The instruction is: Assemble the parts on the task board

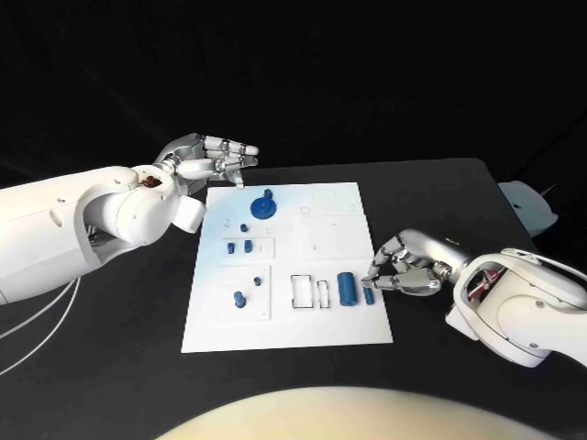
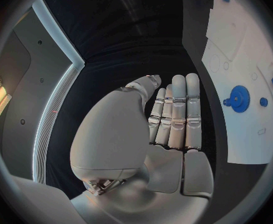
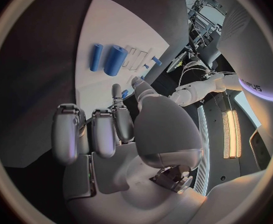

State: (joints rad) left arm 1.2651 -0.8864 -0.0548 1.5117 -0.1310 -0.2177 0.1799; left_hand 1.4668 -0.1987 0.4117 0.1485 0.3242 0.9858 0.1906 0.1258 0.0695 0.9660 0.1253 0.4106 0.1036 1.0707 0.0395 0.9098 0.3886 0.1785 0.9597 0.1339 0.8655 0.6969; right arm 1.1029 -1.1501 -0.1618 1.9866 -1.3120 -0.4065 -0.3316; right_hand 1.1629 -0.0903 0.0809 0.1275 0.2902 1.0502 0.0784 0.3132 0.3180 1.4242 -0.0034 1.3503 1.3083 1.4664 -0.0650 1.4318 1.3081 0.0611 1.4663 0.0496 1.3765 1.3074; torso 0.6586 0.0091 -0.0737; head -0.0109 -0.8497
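R hand (image 1: 402, 269) empty over task board (image 1: 333, 321).

Left hand (image 2: 174, 134) flat, fingers (image 2: 179, 109) together, empty, beside task board (image 2: 236, 59), blue gear (image 2: 240, 98)

White flat board (image 1: 323, 325) lying in the middle of the table. Blue toothed wheel (image 1: 263, 205) lying flat near the board's far left corner. Thick blue cylinder (image 1: 348, 288) on its side near the board's right edge, a thinner blue peg (image 1: 369, 296) just beside it. Small blue pieces (image 1: 238, 246) standing along the board's left part.
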